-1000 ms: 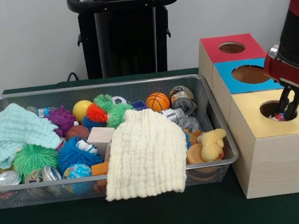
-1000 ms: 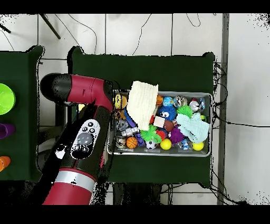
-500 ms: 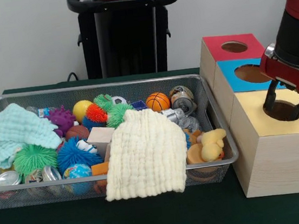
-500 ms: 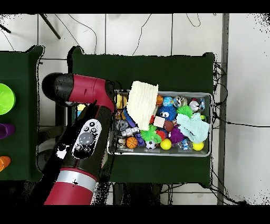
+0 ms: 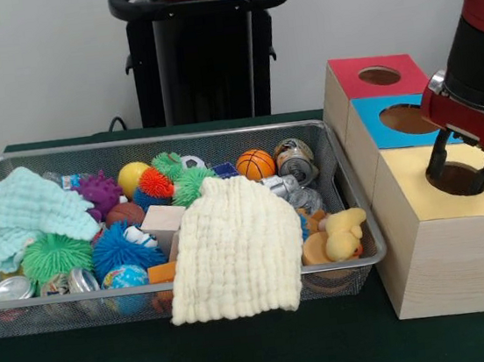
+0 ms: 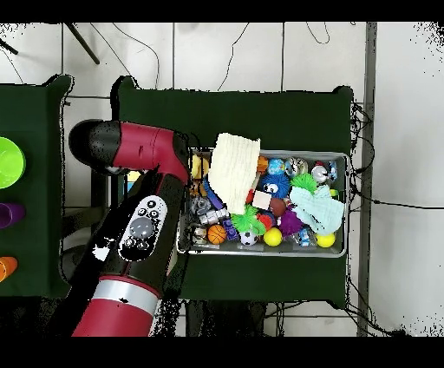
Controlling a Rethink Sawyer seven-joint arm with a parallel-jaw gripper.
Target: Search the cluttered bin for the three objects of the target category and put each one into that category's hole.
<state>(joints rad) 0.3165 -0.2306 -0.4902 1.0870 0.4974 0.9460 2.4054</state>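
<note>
My gripper (image 5: 463, 173) hangs open and empty with its fingertips inside the round dark hole (image 5: 456, 179) in the yellow top (image 5: 414, 179) of the nearest wooden box. Nothing shows between its fingers (image 5: 438, 159). The wire mesh bin (image 5: 157, 139) lies to the left, full of toys. No ruffled printed fabric piece shows in it; any are hidden under the clutter. In the overhead view my red arm (image 6: 143, 217) covers the boxes and the gripper, with the bin (image 6: 348, 205) to its right.
A cream waffle cloth (image 5: 233, 248) drapes over the bin's front rim and a mint-green cloth (image 5: 29, 207) lies at its left end. Spiky balls, a basketball (image 5: 255, 163), cans (image 5: 294, 161) and a yellow duck (image 5: 343, 230) fill the bin. Blue-topped (image 5: 369, 125) and red-topped (image 5: 349, 79) boxes stand behind the yellow one.
A second ago my gripper was down at the hole, closed on a printed piece. It has since opened, and the piece is no longer in view.
</note>
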